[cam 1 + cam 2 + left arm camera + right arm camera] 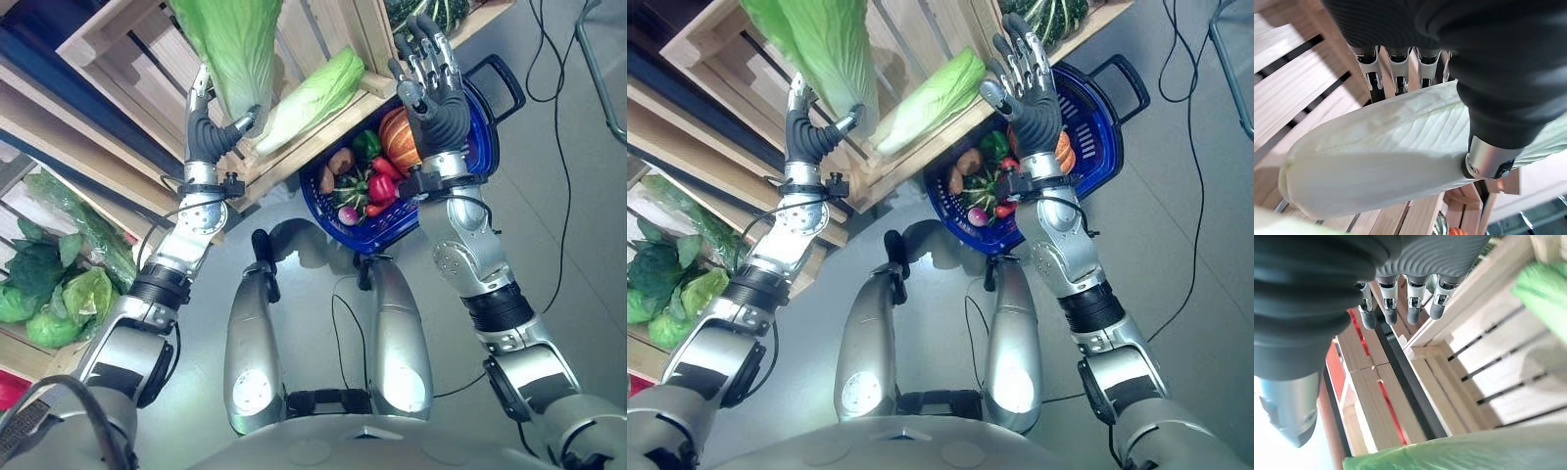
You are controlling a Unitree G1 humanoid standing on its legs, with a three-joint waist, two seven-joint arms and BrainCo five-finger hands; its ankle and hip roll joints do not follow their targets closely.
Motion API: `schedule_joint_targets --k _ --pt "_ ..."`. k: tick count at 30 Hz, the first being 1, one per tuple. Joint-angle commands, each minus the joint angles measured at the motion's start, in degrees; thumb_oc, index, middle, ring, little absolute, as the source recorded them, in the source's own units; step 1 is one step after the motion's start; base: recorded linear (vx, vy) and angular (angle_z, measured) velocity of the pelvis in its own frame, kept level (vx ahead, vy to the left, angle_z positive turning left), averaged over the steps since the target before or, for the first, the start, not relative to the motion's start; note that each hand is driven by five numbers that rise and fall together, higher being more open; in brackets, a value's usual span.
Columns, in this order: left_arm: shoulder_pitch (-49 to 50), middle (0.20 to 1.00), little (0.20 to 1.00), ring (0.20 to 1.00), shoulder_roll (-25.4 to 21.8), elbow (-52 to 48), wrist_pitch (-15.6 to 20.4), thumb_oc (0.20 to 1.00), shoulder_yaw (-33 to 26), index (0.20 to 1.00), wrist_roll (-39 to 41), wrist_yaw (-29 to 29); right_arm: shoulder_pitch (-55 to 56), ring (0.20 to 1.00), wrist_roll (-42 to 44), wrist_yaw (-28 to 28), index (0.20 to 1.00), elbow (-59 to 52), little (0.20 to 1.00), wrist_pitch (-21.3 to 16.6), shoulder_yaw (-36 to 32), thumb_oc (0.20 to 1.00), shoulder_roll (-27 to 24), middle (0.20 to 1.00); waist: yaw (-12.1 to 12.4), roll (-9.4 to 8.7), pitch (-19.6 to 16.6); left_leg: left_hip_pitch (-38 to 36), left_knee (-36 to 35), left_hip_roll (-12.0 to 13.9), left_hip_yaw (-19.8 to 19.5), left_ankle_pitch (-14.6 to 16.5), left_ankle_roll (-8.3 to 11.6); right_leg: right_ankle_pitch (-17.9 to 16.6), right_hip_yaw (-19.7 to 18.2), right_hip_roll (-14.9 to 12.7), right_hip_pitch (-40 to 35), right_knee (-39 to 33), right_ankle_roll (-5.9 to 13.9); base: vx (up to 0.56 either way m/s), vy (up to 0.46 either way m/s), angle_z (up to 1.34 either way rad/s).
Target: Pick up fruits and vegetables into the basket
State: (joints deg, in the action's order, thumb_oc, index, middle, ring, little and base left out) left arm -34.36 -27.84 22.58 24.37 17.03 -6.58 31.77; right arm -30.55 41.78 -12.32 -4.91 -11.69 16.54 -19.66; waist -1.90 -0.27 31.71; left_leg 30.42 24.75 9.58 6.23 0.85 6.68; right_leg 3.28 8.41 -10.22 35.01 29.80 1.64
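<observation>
Left hand [211, 132] has its fingers wrapped around a napa cabbage [235, 49], lifted above the wooden crate [127, 59]. Right hand [431, 83] hovers empty, fingers spread, over the blue basket [485, 147] of veggies.

I see a slatted wooden crate [122, 49] at the upper left, tilted, with dark gaps between its boards. A second slatted crate [328, 29] stands just beside it on the right. Below and left of the first crate, wooden shelf planks [59, 132] run diagonally. A small red item [8, 390] shows at the lower-left edge; I cannot tell what it is. The floor [573, 235] is smooth and grey. A thin metal tube frame [600, 73] stands on it at the upper right. The right wrist view shows a red strip [1359, 333] between wooden boards.
</observation>
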Motion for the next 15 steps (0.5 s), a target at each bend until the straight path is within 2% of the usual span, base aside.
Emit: schedule_joint_targets --k 1,5,15 --pt "-1.5 0.200 0.200 0.200 -2.8 -9.2 7.2 0.200 -0.5 0.200 -7.7 3.8 -2.1 1.000 8.4 1.6 1.000 -6.1 1.000 -1.1 -2.1 1.000 3.6 1.000 0.5 -2.20 -1.9 -1.9 1.0 -3.7 3.5 3.2 -3.19 0.4 1.0 0.2 -3.7 -1.7 2.61 0.01 -0.012 0.05" --pt "-2.4 0.200 0.200 0.200 -4.1 -10.5 7.2 0.200 0.7 0.200 -12.7 4.7 -2.3 1.000 10.0 2.9 1.000 -5.7 1.000 -1.4 -1.6 1.000 4.7 1.000 0.8 -2.35 -1.9 -2.6 1.0 -3.8 3.5 3.3 -3.20 0.2 1.2 -0.1 -4.4 -1.9 2.71 0.00 -0.004 0.02" --pt "-4.1 0.200 0.200 0.200 -7.6 -11.1 2.8 0.200 4.2 0.200 -22.1 8.6 -3.4 1.000 12.1 2.5 1.000 -4.6 1.000 -0.5 0.5 1.000 2.8 1.000 0.6 -2.12 -1.9 -3.4 0.8 -3.8 3.6 3.1 -3.08 -0.1 0.9 -0.2 -5.1 -2.3 3.01 -0.01 0.009 0.02"
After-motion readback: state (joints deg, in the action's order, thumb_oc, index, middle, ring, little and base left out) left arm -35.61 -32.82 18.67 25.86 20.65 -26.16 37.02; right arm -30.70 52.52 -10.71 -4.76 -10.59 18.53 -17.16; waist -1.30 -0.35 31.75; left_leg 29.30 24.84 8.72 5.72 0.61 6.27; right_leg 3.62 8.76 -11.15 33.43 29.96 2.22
